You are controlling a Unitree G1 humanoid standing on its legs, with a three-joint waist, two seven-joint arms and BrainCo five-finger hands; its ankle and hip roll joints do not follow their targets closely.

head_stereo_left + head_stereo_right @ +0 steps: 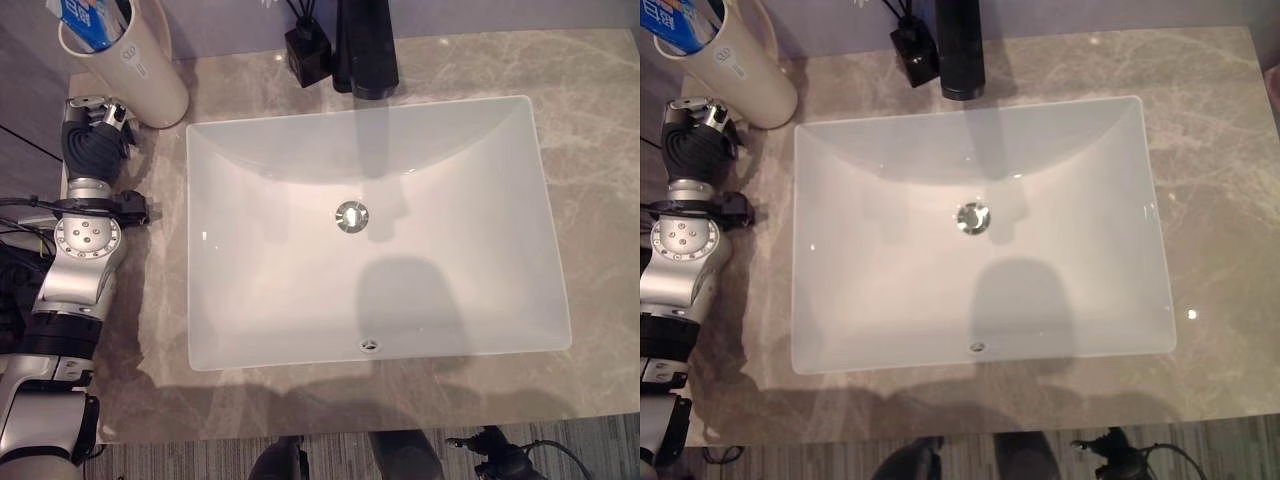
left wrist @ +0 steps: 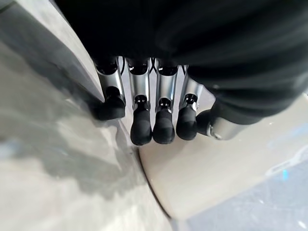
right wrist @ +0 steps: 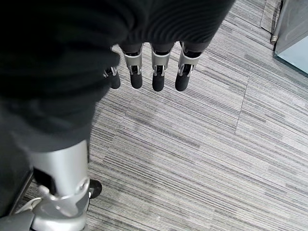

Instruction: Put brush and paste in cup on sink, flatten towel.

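- Grey-veined marble countertop (image 1: 480, 60) surrounds a white rectangular sink (image 1: 250, 320) with a round metal drain (image 1: 352, 216) near its middle.
- At the counter's back left corner stands a cream cup (image 1: 145, 75), upright and leaning slightly in the eye views, with a blue-and-white toothpaste tube (image 1: 92, 22) sticking out of its mouth; whether a brush is in there too cannot be made out.
- Behind the sink's back rim stands a black faucet (image 1: 365, 50), and just beside it on the left a small black diffuser bottle (image 1: 307, 55) with dark reeds.
- Left hand (image 1: 92, 135) lies on the counter just in front of the cup, at the sink's left side.
- In the left wrist view its fingers (image 2: 140, 130) are curled shut and side by side, the dark tips at the foot of the cup's wall (image 2: 207, 173); they touch or nearly touch it and are not wrapped around it. Nothing is held.
- Right hand (image 3: 144, 62) hangs down beside the robot over a grey striped carpet (image 3: 202, 159), its fingers straight and relaxed, holding nothing.
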